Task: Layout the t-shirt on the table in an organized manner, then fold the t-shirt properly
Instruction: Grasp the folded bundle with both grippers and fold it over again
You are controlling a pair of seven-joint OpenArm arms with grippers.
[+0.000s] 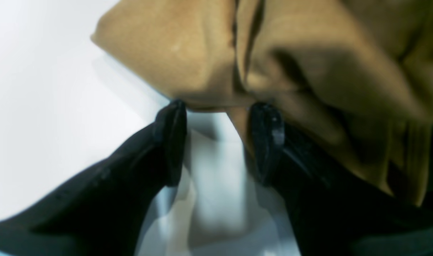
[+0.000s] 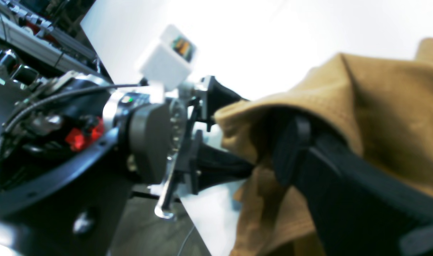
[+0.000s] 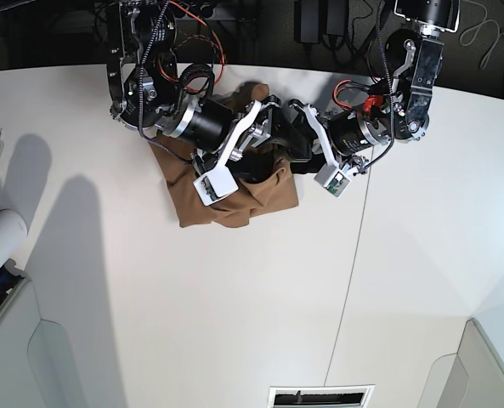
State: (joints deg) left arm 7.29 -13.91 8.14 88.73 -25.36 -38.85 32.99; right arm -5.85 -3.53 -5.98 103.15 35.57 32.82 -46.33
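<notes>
The tan t-shirt (image 3: 235, 191) lies crumpled in a heap near the far edge of the white table (image 3: 192, 297), and both arms reach into its upper right part. My left gripper (image 1: 220, 113) is open: its fingertips (image 1: 174, 110) touch the edge of the cloth (image 1: 188, 53), with bare table showing in the gap. In the base view it comes in from the right (image 3: 301, 146). My right gripper (image 3: 270, 127) comes in from the left. Both of its fingers (image 2: 296, 142) show, with shirt cloth (image 2: 380, 106) draped over one and the other not closed against it.
The left arm's wrist and white camera (image 2: 166, 60) sit close in front of the right gripper. A thin dark seam (image 3: 353, 255) runs down the table. A white roll (image 3: 1, 242) and grey-white bins (image 3: 489, 365) stand at the table's left side and near corners.
</notes>
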